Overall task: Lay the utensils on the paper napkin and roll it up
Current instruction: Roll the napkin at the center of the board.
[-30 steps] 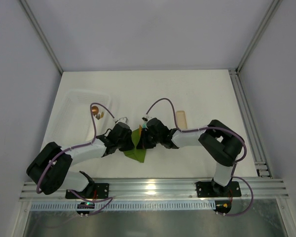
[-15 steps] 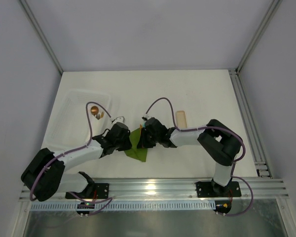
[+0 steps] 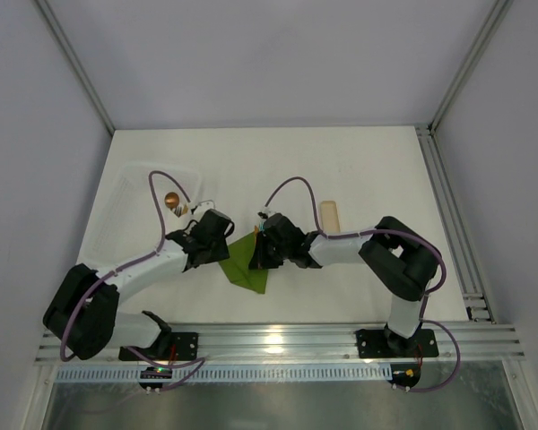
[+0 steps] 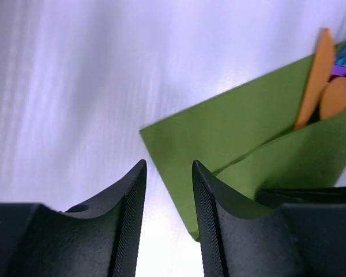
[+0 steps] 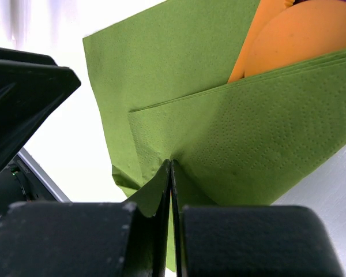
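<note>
View from above: paper napkin [image 3: 244,262] lies folded on the tabletop [image 3: 359,170], between left tool [image 3: 221,253] and right tool [image 3: 262,256]. Left wrist view: left tool [image 4: 168,173] stands spread and empty near the napkin's corner, and the utensils [image 4: 320,75] protrude from the fold's far end. Right wrist view: right tool [image 5: 171,173] is pressed together, pinching a folded napkin edge. Risk: with only this one pinch, a pull may tear the thin paper or open the fold, and the utensils may slide out.

open: far table [image 3: 341,170] | blocked: tray [image 3: 133,179] left, right hand [image 3: 259,258] pinching napkin [image 3: 240,262]
</note>
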You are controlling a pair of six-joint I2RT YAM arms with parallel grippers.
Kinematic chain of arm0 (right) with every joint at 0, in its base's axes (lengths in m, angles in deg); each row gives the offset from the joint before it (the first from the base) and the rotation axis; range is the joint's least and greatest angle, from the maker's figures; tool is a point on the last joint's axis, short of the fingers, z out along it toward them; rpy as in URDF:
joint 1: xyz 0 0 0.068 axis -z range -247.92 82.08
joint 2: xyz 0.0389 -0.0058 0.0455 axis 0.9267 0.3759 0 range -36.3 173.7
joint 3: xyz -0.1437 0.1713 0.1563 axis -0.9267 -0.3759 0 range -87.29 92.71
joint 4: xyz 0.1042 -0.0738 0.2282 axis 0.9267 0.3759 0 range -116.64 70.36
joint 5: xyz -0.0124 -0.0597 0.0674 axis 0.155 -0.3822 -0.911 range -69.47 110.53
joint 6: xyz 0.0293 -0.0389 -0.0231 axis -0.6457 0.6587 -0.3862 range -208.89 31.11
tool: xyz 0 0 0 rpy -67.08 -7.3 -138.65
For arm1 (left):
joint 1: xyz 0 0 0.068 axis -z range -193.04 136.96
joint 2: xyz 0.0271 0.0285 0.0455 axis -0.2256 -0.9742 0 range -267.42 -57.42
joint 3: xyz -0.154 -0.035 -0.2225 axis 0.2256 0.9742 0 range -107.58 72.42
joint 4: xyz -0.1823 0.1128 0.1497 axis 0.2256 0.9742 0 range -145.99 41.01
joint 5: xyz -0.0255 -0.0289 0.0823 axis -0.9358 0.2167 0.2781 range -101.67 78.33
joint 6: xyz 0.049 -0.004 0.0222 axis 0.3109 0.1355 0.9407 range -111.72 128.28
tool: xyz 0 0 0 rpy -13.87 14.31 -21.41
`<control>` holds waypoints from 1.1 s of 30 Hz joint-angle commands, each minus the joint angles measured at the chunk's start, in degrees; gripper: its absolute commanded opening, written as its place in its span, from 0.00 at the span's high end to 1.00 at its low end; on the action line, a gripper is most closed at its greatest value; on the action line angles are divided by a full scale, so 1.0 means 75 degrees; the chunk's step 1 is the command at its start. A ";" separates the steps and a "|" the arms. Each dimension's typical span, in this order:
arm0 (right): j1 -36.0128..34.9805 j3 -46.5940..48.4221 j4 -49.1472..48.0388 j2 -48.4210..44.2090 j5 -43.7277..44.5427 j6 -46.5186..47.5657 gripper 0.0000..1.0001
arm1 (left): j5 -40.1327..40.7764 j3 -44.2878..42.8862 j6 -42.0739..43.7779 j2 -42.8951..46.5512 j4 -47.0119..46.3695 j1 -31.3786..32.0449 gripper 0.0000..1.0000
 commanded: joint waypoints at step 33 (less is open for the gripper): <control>-0.0017 -0.0188 0.0136 -0.0042 0.0102 0.0308 0.96 | -0.0238 0.0073 0.0031 -0.1247 -0.1093 -0.0600 0.87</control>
